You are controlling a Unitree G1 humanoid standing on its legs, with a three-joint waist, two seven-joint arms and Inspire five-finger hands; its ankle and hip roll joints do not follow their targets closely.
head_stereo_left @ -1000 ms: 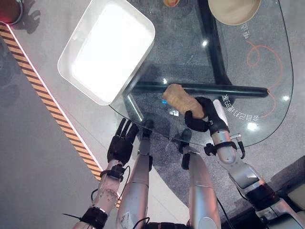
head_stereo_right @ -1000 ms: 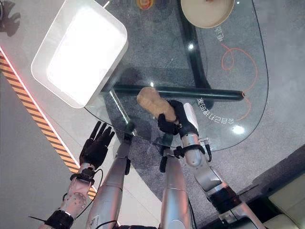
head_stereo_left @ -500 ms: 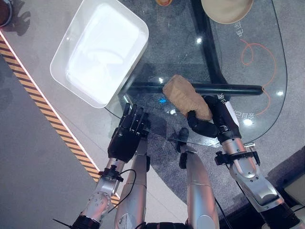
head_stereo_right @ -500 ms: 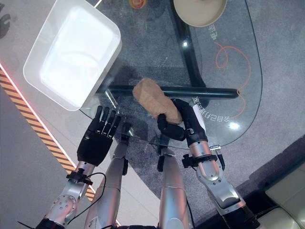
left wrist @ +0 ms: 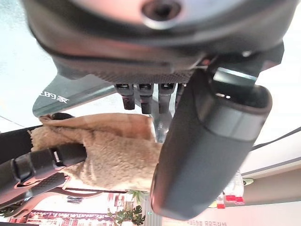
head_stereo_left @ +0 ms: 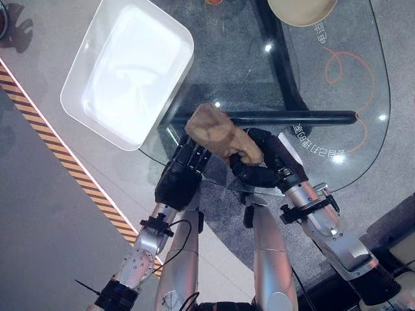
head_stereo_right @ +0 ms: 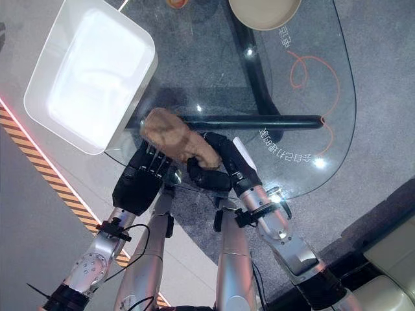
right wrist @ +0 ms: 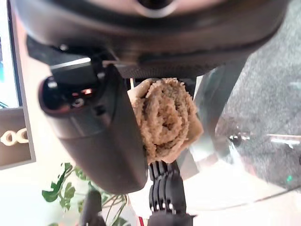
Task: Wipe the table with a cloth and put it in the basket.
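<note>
A rolled tan cloth [head_stereo_left: 217,131] is held just over the near edge of the glass table [head_stereo_left: 363,146]. My right hand [head_stereo_left: 262,170] is shut on its right end, thumb and fingers curled round it; the right wrist view looks along the roll [right wrist: 164,117]. My left hand [head_stereo_left: 179,180] is open, with its straight fingers [left wrist: 141,96] reaching up against the cloth's left end [left wrist: 113,150]. The white rectangular basket [head_stereo_left: 84,113] stands on the table's left corner, just beyond the cloth, with nothing in it.
A beige bowl [head_stereo_left: 301,9] stands at the far edge of the table. A dark bar [head_stereo_left: 305,118] runs under the glass. Black-and-yellow striped tape [head_stereo_left: 58,136] crosses the floor to the left of the basket.
My right hand has carried the cloth leftward, closer to the basket. My left hand has come up from below the table's edge to meet the cloth's left end.
</note>
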